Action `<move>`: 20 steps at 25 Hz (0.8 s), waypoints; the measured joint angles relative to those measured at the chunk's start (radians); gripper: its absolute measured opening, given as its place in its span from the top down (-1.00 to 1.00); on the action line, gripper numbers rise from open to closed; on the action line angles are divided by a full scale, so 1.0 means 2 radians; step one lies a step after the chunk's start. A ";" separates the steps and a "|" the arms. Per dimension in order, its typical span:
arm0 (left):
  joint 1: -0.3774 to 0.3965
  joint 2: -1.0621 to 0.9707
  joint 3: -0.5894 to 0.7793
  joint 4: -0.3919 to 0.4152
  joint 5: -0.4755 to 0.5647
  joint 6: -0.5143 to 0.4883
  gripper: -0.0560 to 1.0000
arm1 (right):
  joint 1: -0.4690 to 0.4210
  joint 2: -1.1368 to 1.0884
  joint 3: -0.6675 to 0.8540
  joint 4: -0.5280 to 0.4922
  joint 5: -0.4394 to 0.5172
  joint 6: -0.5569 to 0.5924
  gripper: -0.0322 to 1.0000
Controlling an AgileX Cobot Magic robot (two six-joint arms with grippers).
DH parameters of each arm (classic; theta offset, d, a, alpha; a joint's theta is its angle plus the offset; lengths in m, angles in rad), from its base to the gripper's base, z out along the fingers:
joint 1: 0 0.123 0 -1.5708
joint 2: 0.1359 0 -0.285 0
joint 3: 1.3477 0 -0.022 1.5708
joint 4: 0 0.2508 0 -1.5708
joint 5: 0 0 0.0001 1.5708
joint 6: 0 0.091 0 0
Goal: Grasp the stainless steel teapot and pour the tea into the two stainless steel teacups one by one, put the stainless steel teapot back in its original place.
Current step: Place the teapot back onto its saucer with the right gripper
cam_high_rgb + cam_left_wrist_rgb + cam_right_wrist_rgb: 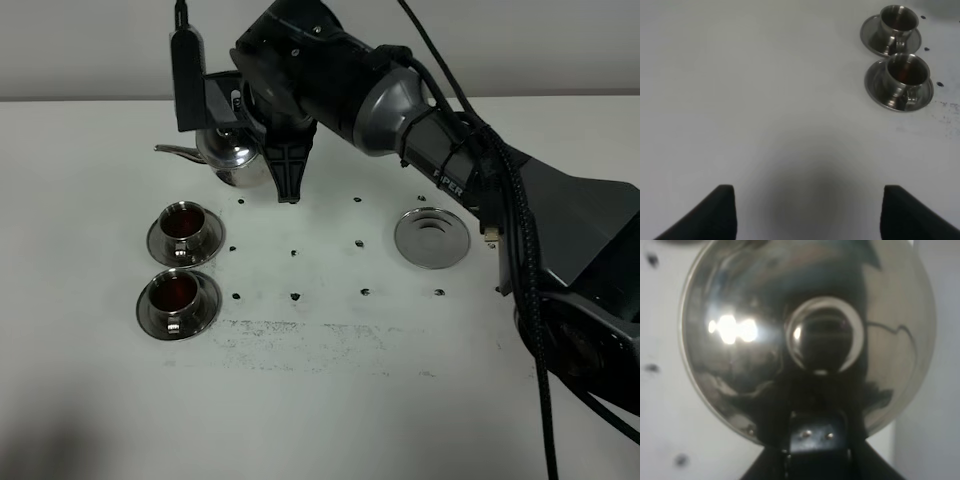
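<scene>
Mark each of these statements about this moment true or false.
1. Both cups hold dark liquid. True.
2. The teapot sits on the coaster. False: the right hand holds it up, away from the coaster, which is bare.
3. The spout points away from the coaster. True.
4. The left hand grips a cup. False: it is open, empty, apart from both.
5. Each cup has a saucer. True.

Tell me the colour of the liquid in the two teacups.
Dark reddish-brown in both teacups; the exterior high view shows it best.
</scene>
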 joint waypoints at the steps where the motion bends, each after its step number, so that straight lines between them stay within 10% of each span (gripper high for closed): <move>1: 0.000 0.000 0.000 0.000 0.000 0.000 -0.22 | -0.004 -0.004 0.004 0.015 0.000 0.013 0.58; 12: 0.000 0.000 0.000 0.000 0.000 0.000 -0.22 | -0.018 -0.115 0.227 0.115 -0.104 0.101 0.58; 20: 0.000 0.000 0.000 0.000 0.000 0.000 -0.22 | -0.018 -0.107 0.254 0.132 -0.121 0.192 0.58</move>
